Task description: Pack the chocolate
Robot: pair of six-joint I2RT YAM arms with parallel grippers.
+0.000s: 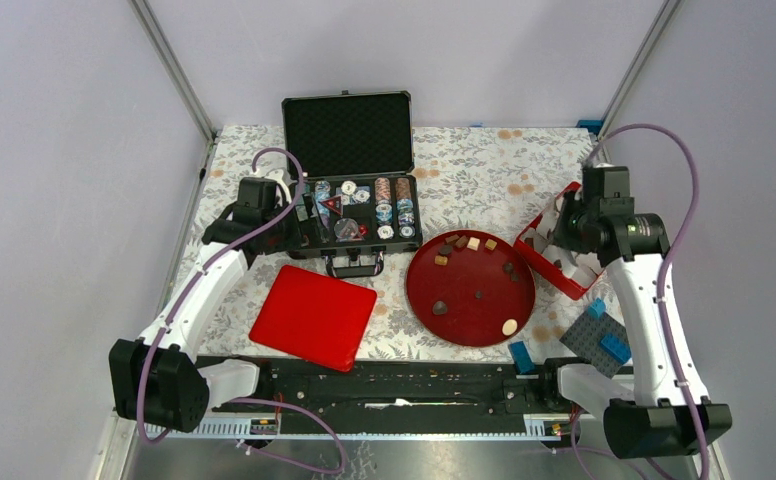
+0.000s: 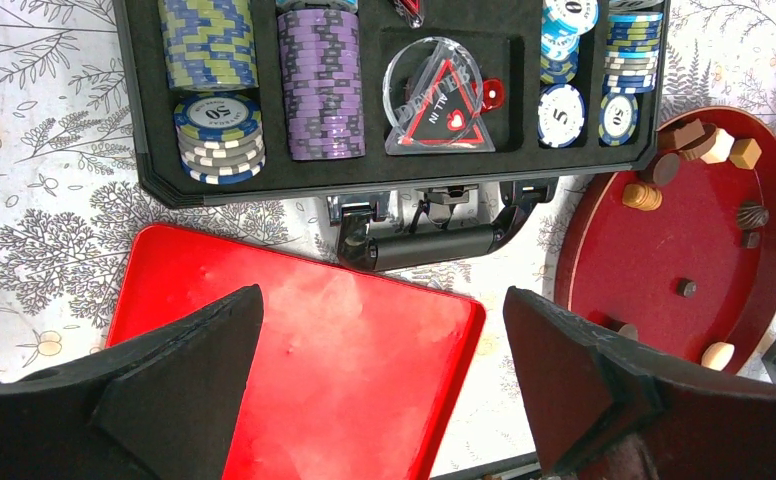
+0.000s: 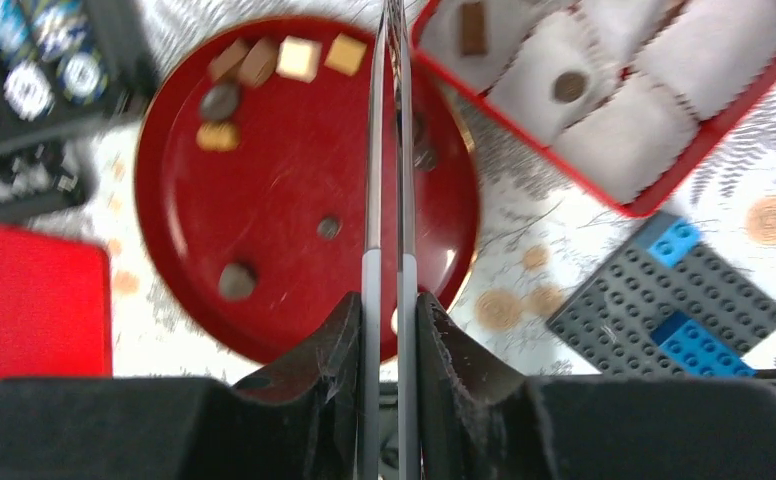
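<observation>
Two pieces of chocolate [image 3: 569,86] lie in the box's [image 3: 624,140] white-lined compartments, a round dark one and a brown bar, each in its own cell. About ten more sit on the round red plate [image 3: 294,170]. In the right wrist view, four squarish pieces (two brown, one cream, one tan) line its rim from 11 to 12 o'clock. A dark lump and a tan one lie just below them, and a few dark lumps are scattered from the middle to 7 o'clock. In the top view a cream piece also rests near the rim at 5 o'clock.

The box lies at the plate's 2 o'clock, just beside its rim. The right gripper [image 3: 388,305] hovers there with its fingers clamped narrow on metal tweezers [image 3: 371,280]. The blades run almost parallel toward 12 o'clock in the wrist view. Their tips reach the frame's top edge between the plate's rim and the box's corner, and whether they pinch anything cannot be told.

The left gripper [image 2: 382,300] hangs wide open over a flat red lid [image 2: 344,360], at the plate's 9 o'clock. An open black case [image 1: 347,135] of poker chips [image 2: 319,90] stands at the lid's 12 o'clock. A grey baseplate [image 3: 654,300] with blue bricks [image 3: 699,345] lies at the plate's 4 o'clock.
</observation>
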